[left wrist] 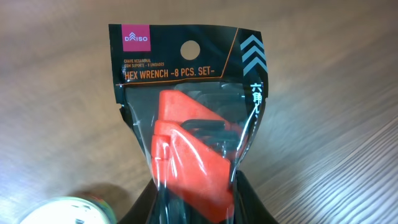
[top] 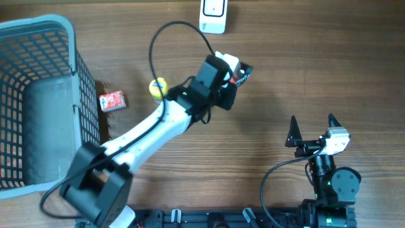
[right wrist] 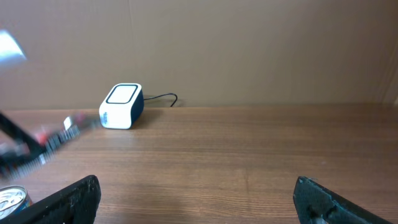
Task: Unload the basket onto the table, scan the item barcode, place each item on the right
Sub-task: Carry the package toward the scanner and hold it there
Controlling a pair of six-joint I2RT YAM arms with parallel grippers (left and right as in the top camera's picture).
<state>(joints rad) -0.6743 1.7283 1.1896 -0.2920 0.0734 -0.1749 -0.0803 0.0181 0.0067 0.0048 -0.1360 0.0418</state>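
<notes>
Hex-wrench set in a black-and-clear plastic packet with an orange-red holder (left wrist: 189,143) is held over the brown wooden table (top: 266,101) near its middle, the left gripper (left wrist: 196,208) clamped on the packet's lower end. A white box-shaped barcode scanner (top: 213,16) sits at the packet's eleven o'clock, well apart. At its five o'clock the right gripper (top: 312,130) stands with jaws wide apart, holding nothing.
</notes>
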